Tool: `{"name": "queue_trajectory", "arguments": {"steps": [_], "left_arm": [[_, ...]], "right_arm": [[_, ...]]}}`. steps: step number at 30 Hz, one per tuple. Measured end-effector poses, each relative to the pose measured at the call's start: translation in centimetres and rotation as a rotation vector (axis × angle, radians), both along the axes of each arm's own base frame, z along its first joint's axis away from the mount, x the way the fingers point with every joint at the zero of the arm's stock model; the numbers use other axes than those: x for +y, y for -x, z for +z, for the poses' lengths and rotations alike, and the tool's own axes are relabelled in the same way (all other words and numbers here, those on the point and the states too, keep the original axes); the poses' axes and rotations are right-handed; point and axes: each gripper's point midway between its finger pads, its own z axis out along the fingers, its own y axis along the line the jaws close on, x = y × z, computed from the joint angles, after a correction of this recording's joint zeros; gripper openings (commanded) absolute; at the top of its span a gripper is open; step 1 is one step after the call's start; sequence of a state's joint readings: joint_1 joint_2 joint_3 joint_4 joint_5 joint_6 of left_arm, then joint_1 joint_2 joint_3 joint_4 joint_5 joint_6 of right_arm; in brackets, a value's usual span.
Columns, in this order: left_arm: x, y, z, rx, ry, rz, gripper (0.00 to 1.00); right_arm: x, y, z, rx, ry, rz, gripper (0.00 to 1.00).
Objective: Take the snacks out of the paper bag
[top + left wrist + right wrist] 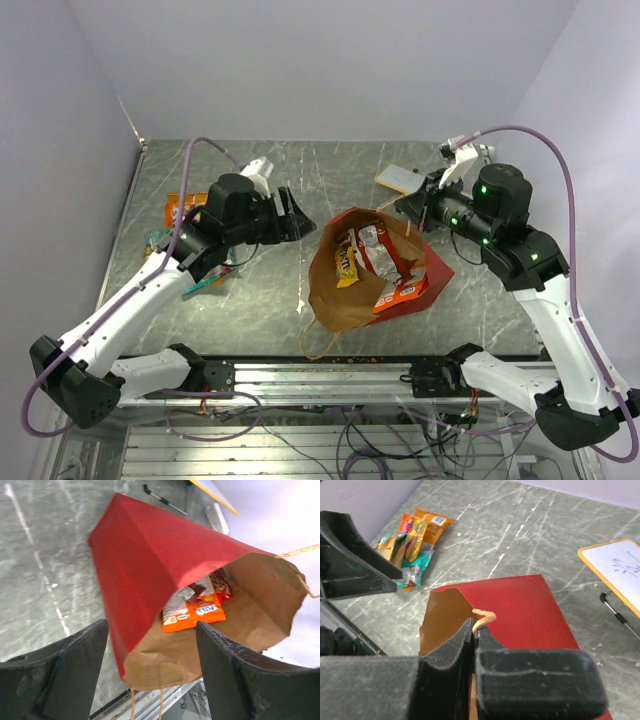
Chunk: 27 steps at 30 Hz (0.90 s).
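Here a grey marbled table (260,290) sits between plain white walls. The paper bag (335,295) lies mid-table with its mouth open and snacks (385,262) inside. Loose packets (180,208) lie at the far left, and a white card (398,180) rests just beyond the bag. The left gripper (292,215) hangs left of the bag, fingers apart. The right wrist view shows the right gripper (472,630) clamped on the bag's tan handle (484,616), and a pen (615,612).

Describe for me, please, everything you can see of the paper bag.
The paper bag is red outside and brown kraft inside, creased, with thin tan loop handles. It lies tilted on the grey marbled table, mouth open, several snacks inside. The right gripper is shut on one of its handles.
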<state>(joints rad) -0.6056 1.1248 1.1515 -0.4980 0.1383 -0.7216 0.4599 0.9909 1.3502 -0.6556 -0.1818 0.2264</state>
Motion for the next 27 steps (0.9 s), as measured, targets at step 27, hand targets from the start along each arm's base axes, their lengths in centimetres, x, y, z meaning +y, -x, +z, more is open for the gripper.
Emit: {"name": "queue_trajectory", "arguments": {"steps": [27], "left_arm": [[-14.4, 10.6, -11.9, -0.185, -0.54, -0.362, 0.4]], "right_arm": [[2.2, 1.1, -0.3, -0.02, 0.002, 0.172, 0.0]]}}
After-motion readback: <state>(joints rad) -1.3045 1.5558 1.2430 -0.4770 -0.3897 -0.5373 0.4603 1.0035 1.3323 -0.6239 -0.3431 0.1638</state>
